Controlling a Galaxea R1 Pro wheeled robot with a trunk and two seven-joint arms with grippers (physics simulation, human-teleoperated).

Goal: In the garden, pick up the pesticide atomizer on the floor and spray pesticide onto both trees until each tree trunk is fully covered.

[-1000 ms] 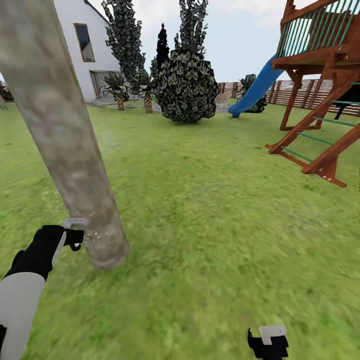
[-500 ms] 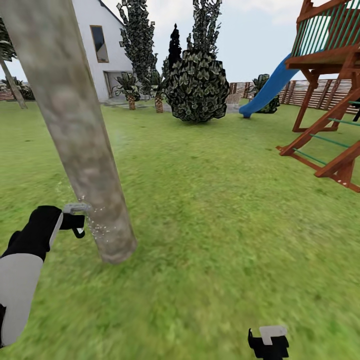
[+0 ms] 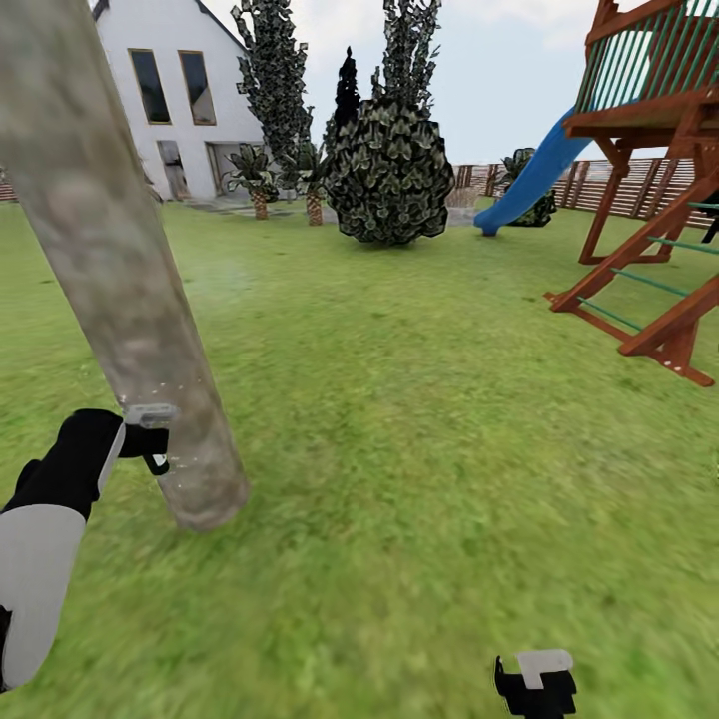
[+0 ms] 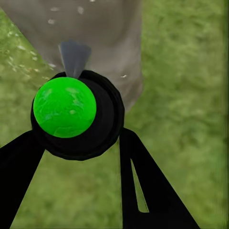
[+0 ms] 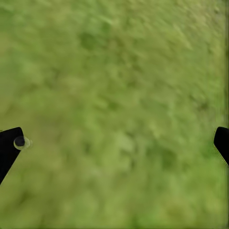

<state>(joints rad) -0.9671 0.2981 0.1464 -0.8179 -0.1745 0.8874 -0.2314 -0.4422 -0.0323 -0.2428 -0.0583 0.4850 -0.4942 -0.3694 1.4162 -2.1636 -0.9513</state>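
A thick pale grey-brown tree trunk [image 3: 130, 300] rises from the lawn at the left, its base in the grass. My left gripper [image 3: 142, 439] sits right beside the trunk's lower part, shut on the pesticide atomizer [image 3: 150, 413]. In the left wrist view the atomizer [image 4: 71, 112] is a bright green ball in a black ring between my black fingers [image 4: 138, 181], its grey nozzle aimed at the trunk [image 4: 100, 33]. Fine white pesticide specks [image 4: 51, 21] dot the bark. My right gripper [image 3: 534, 684] hangs low over the grass, open and empty [image 5: 114, 143].
A wooden play tower [image 3: 659, 150] with a blue slide [image 3: 529, 180] stands at the right. Dark bushy conifers [image 3: 389, 170] and small palms [image 3: 258, 175] stand ahead of a white house [image 3: 170, 90]. A slatted brown fence [image 3: 619, 185] closes the far side. Lawn stretches between.
The head view has swung a little, so the house and trunk sit differently in the picture. My left gripper stays by the trunk with the atomizer; fewer specks float at the nozzle.
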